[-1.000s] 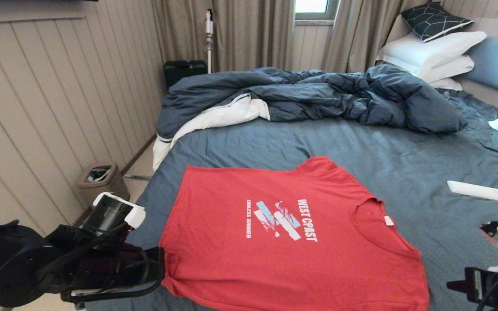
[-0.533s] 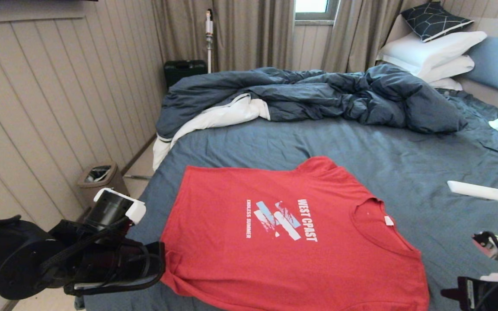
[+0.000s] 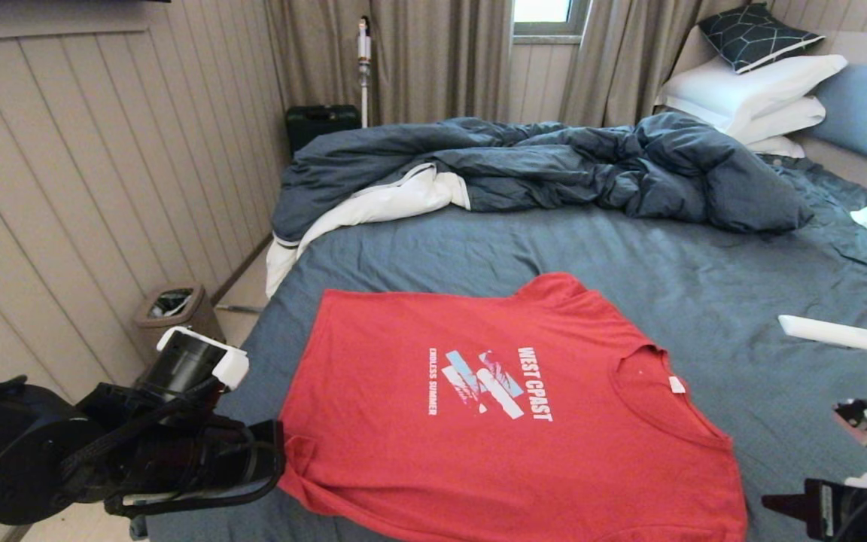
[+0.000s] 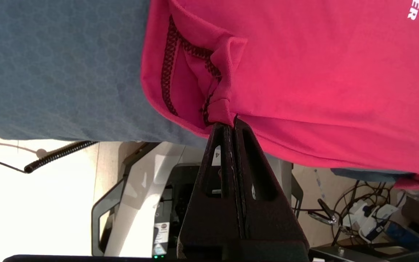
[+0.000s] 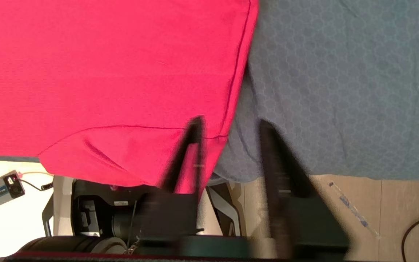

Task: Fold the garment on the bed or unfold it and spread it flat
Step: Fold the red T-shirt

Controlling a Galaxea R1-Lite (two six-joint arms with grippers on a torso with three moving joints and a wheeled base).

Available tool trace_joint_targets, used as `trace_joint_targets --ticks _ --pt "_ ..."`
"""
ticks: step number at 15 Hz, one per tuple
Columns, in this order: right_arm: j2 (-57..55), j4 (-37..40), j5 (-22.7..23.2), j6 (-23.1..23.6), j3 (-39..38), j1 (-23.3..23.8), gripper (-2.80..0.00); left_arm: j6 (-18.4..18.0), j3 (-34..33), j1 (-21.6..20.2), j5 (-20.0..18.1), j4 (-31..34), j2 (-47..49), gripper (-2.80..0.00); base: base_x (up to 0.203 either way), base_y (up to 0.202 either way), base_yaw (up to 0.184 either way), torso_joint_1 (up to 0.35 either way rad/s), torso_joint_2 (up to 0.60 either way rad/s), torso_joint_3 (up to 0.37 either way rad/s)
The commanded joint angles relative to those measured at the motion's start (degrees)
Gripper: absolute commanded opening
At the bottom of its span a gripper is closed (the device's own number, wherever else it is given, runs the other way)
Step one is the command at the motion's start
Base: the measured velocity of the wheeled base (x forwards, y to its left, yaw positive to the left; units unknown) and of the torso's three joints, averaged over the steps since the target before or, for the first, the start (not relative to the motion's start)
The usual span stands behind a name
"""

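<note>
The garment (image 3: 509,421), a red T-shirt with white lettering, lies spread flat on the near part of the bed (image 3: 704,286), neck toward the right. My left gripper (image 3: 279,452) is at the shirt's near left corner and is shut on a bunched bit of the hem (image 4: 218,107). In the left wrist view the left gripper (image 4: 228,124) has its jaws pressed together. My right gripper (image 3: 776,503) is at the near right, beside the sleeve. Its fingers (image 5: 195,125) stand apart, and the right gripper (image 5: 230,125) has the sleeve's edge (image 5: 231,91) lying loose between them.
A rumpled dark blue duvet (image 3: 554,165) fills the far half of the bed, with white pillows (image 3: 749,90) at the headboard. A flat white object (image 3: 836,333) lies on the sheet to the right. A waste bin (image 3: 174,309) stands by the panelled wall on the left.
The right gripper has opened beside the sleeve, and its arm has shifted slightly. The left gripper stays shut on the hem corner.
</note>
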State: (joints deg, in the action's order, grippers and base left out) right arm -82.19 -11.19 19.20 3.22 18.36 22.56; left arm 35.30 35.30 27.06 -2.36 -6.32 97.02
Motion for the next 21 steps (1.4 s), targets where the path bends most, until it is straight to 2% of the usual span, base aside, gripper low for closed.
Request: trace_joint_targets --ticks 1,6,9,12,17,21 --pt "0.7 -0.1 0.1 -0.1 -0.3 0.0 0.00 0.3 -0.2 0.0 0.0 0.0 -0.6 -2.80 0.000 0.000 0.000 0.000 0.00 0.000" --pt "-2.0 0.0 0.2 0.1 -0.7 -0.2 0.00 0.2 -0.2 -0.1 0.0 0.6 -0.5 -2.80 0.000 0.000 0.000 0.000 0.00 0.000" --pt "-5.2 -0.1 3.0 0.2 -0.7 -1.4 0.00 0.3 0.0 -0.1 0.0 0.7 -0.3 -2.80 0.000 0.000 0.000 0.000 0.00 0.000" --pt "-7.7 -0.3 3.3 0.2 -0.1 -2.1 0.00 0.2 0.4 -0.1 0.0 0.7 0.2 -2.80 0.000 0.000 0.000 0.000 0.00 0.000" --pt "-12.6 -6.1 3.1 0.3 0.3 -2.3 0.00 0.1 0.7 -0.1 0.1 0.5 0.6 -2.80 0.000 0.000 0.000 0.000 0.00 0.000" --pt "-13.0 -6.1 3.0 -0.1 1.7 -5.4 0.00 0.0 1.0 -0.1 0.1 0.5 0.4 -2.80 0.000 0.000 0.000 0.000 0.00 0.000"
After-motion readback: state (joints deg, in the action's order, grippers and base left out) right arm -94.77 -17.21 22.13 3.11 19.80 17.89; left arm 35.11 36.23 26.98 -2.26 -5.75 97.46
